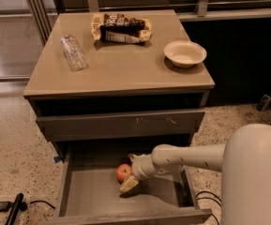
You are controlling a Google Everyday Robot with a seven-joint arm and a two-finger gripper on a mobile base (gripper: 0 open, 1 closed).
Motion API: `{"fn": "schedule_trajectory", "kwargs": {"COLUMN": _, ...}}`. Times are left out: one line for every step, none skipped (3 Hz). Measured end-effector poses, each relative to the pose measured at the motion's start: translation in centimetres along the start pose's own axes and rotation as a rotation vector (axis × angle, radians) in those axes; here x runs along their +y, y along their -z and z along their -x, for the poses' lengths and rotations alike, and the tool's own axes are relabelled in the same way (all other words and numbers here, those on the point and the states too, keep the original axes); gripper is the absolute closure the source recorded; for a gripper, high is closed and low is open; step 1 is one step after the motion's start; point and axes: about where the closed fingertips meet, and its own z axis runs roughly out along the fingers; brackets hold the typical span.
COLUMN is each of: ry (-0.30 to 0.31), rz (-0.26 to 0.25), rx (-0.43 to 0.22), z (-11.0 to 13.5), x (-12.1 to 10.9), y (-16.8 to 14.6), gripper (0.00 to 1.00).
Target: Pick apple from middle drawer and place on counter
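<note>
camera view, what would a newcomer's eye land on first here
The open middle drawer at the bottom draws the eye. A red apple sits in it, and the gripper reaches in from the right, up against the apple. Above, the tan counter holds a clear bottle lying at the left, a snack bag at the back and a white bowl at the right.

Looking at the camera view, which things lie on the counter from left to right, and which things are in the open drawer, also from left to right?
Counter: bottle → snack bag → bowl. Open drawer: apple → end effector, close at the apple's right side.
</note>
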Motion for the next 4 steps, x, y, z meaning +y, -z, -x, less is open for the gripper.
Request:
{"fn": "schedule_trajectory", "kwargs": {"ry": 0.000, "rz": 0.000, "rx": 0.000, "z": 0.00, "x": 0.00, "y": 0.00, "gripper": 0.38}}
{"fn": "schedule_trajectory", "kwargs": {"ry": 0.000, "rz": 0.000, "rx": 0.000, "z": 0.00, "x": 0.00, "y": 0.00, "gripper": 0.60}}
{"fn": "schedule_trajectory", "kwargs": {"ry": 0.000, "rz": 0.000, "rx": 0.000, "z": 0.00, "x": 0.01, "y": -0.01, "gripper": 0.92}}
{"fn": "schedule_trajectory", "kwargs": {"ry": 0.000, "rz": 0.000, "rx": 0.000, "z": 0.01, "x": 0.02, "y": -0.02, "gripper": 1.00}}
